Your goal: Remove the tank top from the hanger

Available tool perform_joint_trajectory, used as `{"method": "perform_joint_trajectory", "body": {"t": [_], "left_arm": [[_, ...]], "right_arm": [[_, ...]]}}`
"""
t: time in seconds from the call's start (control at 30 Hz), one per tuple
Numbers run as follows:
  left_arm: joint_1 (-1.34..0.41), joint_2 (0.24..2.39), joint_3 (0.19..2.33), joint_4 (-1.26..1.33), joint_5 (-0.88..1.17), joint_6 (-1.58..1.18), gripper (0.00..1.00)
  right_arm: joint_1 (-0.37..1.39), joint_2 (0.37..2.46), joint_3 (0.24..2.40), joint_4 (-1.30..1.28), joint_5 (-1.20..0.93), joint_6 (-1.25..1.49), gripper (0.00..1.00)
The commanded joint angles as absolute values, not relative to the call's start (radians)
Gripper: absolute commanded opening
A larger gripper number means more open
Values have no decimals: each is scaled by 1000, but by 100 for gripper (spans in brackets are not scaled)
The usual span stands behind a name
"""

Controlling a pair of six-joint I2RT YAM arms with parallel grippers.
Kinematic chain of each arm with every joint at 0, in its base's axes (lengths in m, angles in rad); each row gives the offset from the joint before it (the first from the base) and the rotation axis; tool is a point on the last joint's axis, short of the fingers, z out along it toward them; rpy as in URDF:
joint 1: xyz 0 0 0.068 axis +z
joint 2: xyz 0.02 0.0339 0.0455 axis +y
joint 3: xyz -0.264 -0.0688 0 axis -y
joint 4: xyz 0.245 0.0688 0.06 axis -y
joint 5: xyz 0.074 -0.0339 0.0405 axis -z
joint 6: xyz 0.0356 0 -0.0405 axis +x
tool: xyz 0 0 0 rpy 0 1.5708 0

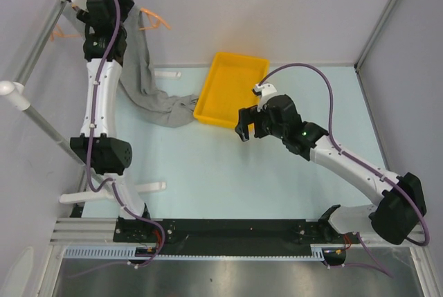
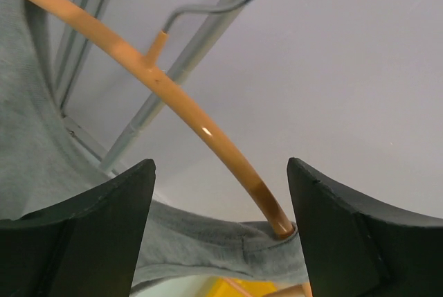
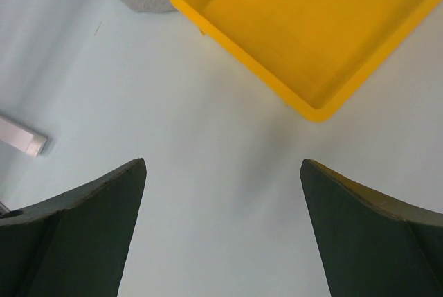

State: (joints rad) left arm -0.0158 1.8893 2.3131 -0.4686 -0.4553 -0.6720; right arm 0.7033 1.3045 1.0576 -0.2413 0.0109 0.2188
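Ahead of spread left hand [image 2: 220, 165]: hanger [image 2: 180, 100], tank top [image 2: 28, 138] draped on it; right hand [image 3: 221, 165] spread.

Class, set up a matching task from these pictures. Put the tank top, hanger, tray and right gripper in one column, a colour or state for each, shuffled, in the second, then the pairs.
1 tank top
2 hanger
3 tray
4 right gripper

A yellow, empty
B open, over the table
C orange, thin and curved
D grey, lower end lying on the table

Pairs: 1-D, 2-C, 3-A, 4-B
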Motion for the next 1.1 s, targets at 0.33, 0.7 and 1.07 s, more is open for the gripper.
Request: {"method": "perform_joint_trajectory", "body": {"t": [0.33,0.7,1.07], "left_arm": [[-14,2019,2359,-134,-434,-684,54],[-25,1919,2390,-38,-393,-640,12],[-129,1807,2319,-37,-249,-597,4]], "right_arm": [[742,1097,1031,-374,75,247,100],[758,1017,1029,-407,86,276,100],[792,993,1020,-408,95,310,100]]}}
